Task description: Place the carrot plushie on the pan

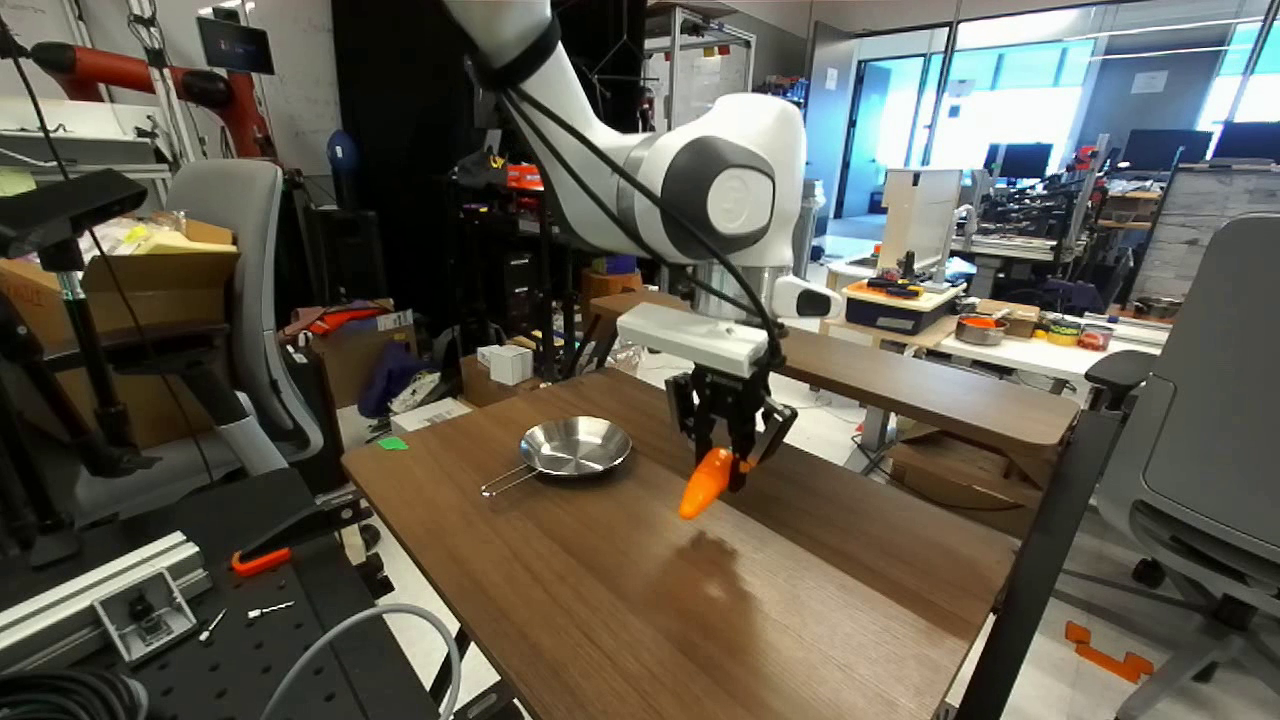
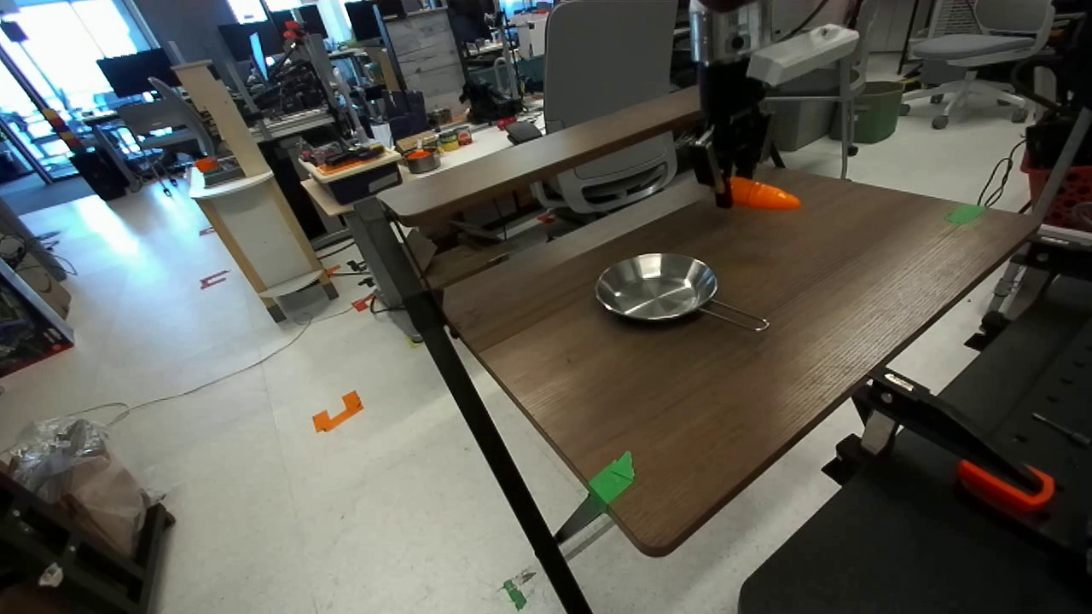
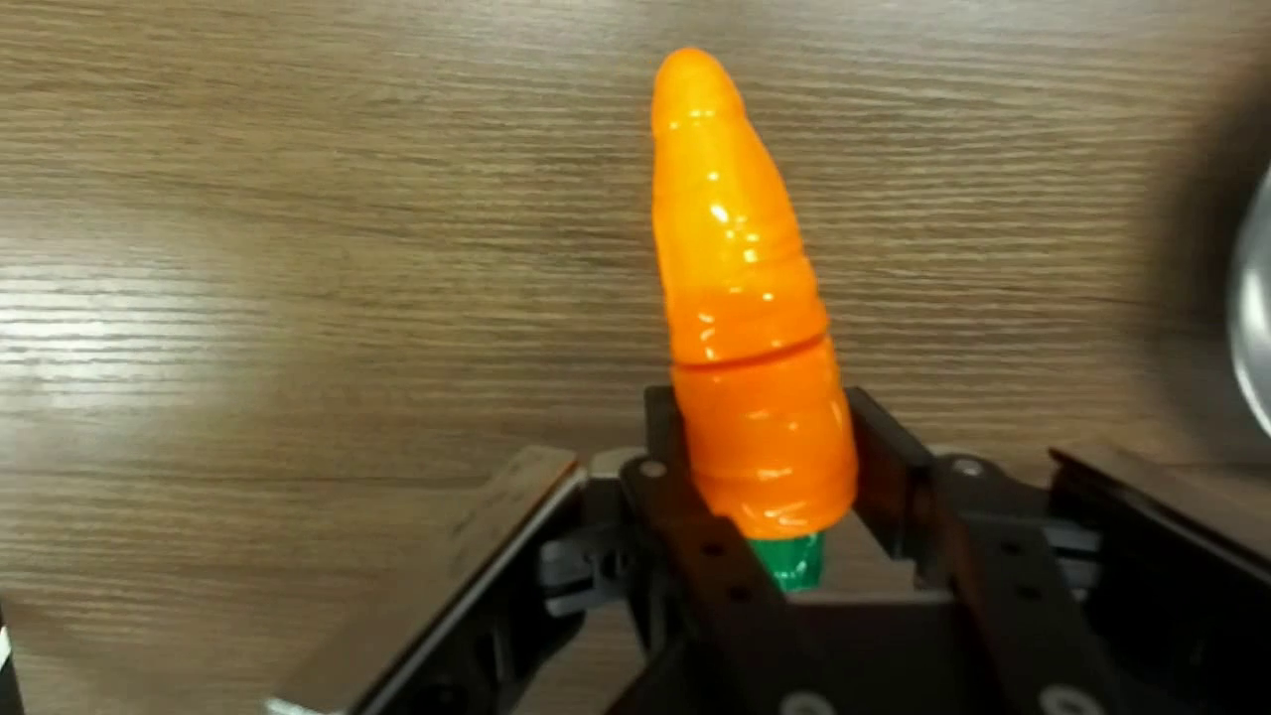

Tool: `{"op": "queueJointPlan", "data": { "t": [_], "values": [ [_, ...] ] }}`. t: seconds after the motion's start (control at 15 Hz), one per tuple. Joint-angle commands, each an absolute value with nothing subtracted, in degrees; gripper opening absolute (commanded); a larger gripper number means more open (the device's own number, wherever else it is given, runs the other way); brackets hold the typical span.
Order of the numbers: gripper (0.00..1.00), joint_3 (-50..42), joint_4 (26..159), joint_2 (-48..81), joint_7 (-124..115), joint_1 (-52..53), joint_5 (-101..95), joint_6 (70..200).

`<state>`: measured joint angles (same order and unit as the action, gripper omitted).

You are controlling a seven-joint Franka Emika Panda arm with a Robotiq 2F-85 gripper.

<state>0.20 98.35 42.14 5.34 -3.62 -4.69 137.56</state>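
Note:
The carrot plushie (image 1: pixel 706 485) is bright orange, tapered and shiny, with a short green stem that shows in the wrist view (image 3: pixel 745 268). My gripper (image 3: pixel 760 437) is shut on its thick end, one finger on each side. The gripper (image 1: pixel 728 468) holds it above the table, with its shadow on the wood below. It also hangs over the table in an exterior view (image 2: pixel 765 194). The pan (image 1: pixel 575 447) is round, shallow and silvery with a thin wire handle. It rests on the table in both exterior views (image 2: pixel 657 287), apart from the gripper. In the wrist view only its rim (image 3: pixel 1253 308) shows at the right edge.
The brown wooden table (image 1: pixel 600 590) has green tape (image 2: pixel 612 480) near its edge. A second brown tabletop (image 1: pixel 900 385) stands behind it. A black post (image 1: pixel 1040 560) rises at a table end. A black bench with an orange-handled clamp (image 1: pixel 262 562) stands alongside.

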Motion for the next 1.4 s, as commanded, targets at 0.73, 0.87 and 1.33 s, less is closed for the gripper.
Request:
{"op": "queueJointPlan", "data": {
  "t": [0.73,0.87,1.33],
  "values": [
    [0.16,5.47,109.50,19.66,10.02,-0.22,0.89,126.21],
    [0.16,5.20,108.60,20.98,8.81,0.91,0.37,126.89],
    [0.16,4.62,105.29,25.15,-1.12,1.99,4.02,126.44]
  ]
}}
